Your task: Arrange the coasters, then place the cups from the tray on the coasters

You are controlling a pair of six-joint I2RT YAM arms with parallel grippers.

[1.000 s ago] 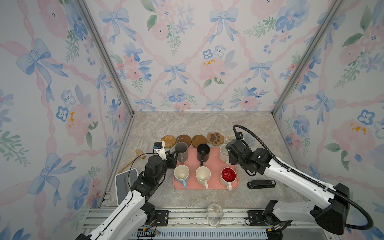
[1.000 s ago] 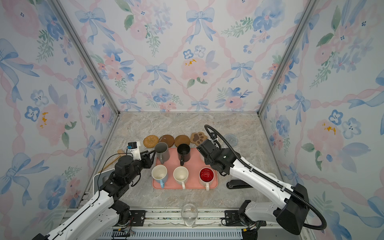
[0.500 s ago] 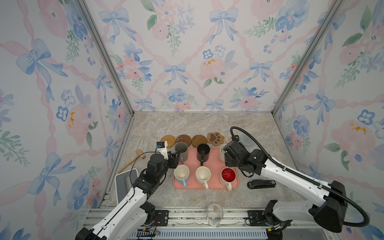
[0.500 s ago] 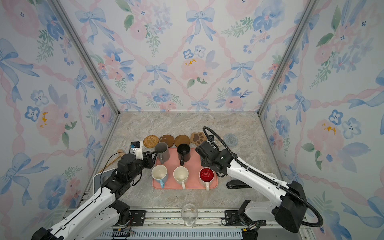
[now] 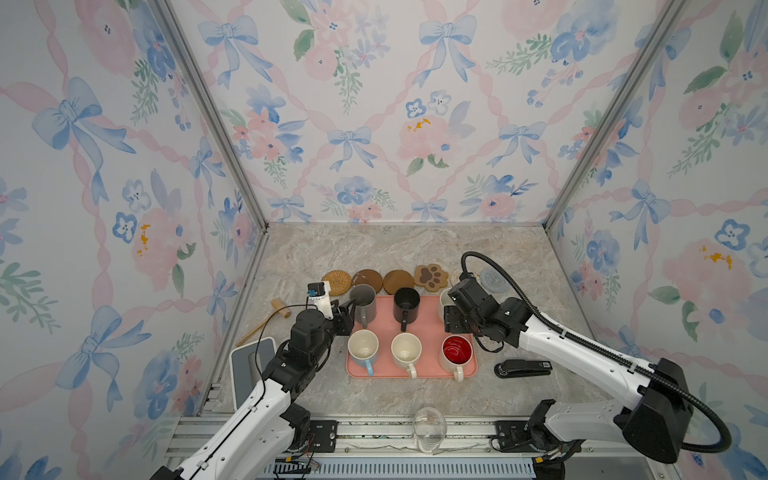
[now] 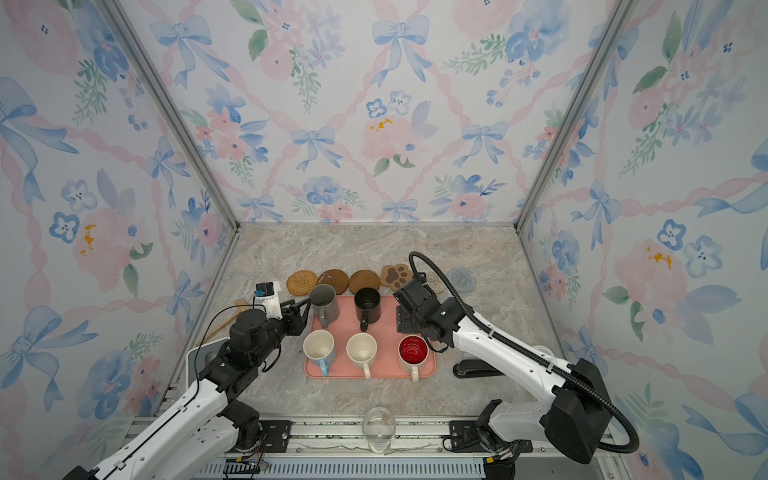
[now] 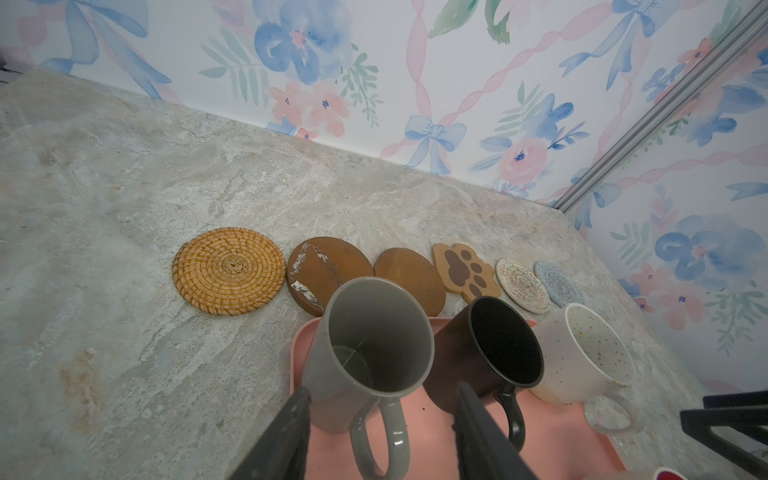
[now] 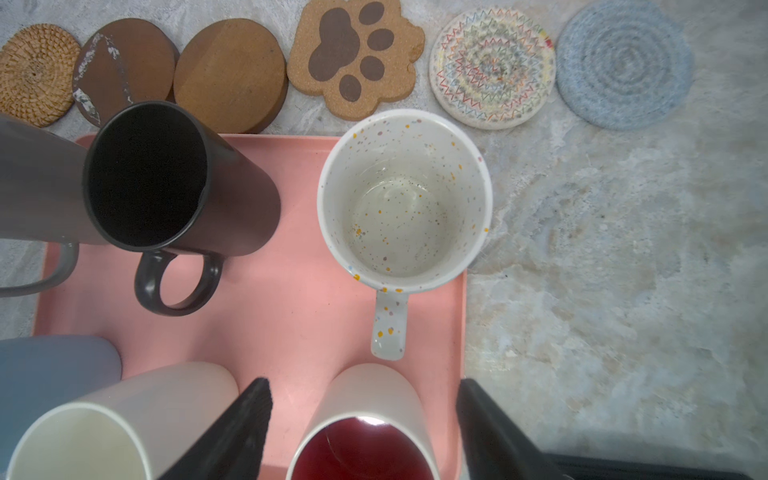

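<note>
as they reach toward the tray (image 5: pixel 426 326), left gripper (image 7: pixel 382 390) and right gripper (image 8: pixel 363 386) gape open.

Both arms on my rig, the left arm (image 5: pixel 249 415) and right arm (image 5: pixel 582 347), have white shells with chunky black joints. The right one wears a ribbed black hose (image 5: pixel 477 253) (the left only gets a thin black cable (image 5: pixel 257 353)). A little white camera block (image 5: pixel 320 296) with a blue bit tops the left wrist.
</note>
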